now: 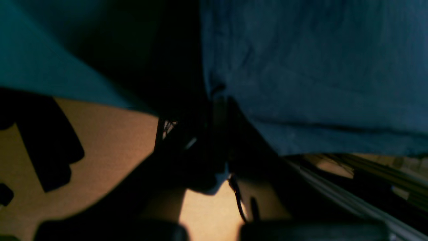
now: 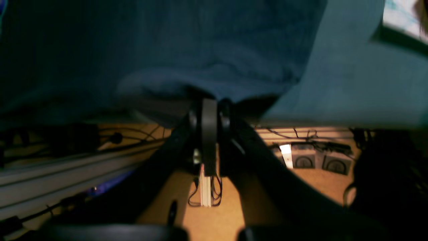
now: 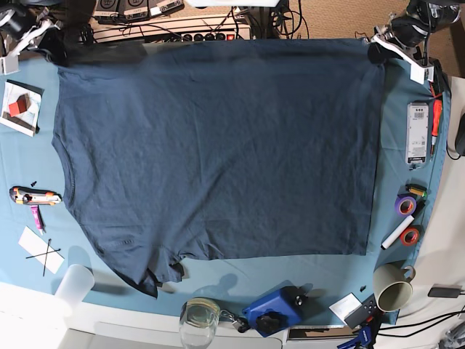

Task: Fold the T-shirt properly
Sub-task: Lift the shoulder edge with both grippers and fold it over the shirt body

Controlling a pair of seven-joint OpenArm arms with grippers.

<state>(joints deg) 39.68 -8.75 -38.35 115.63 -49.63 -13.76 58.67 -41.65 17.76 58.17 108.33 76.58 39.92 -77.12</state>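
The T-shirt (image 3: 218, 145) lies spread flat over most of the table cloth (image 3: 407, 94), its far hem at the table's far edge (bare cloth shows along the near side). The left gripper (image 3: 378, 49) and right gripper (image 3: 59, 45) each pinch a far hem corner, jaws closed.

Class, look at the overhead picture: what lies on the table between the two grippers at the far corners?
In the base view, only the T-shirt spans between the left gripper and right gripper; each pinches a far corner.
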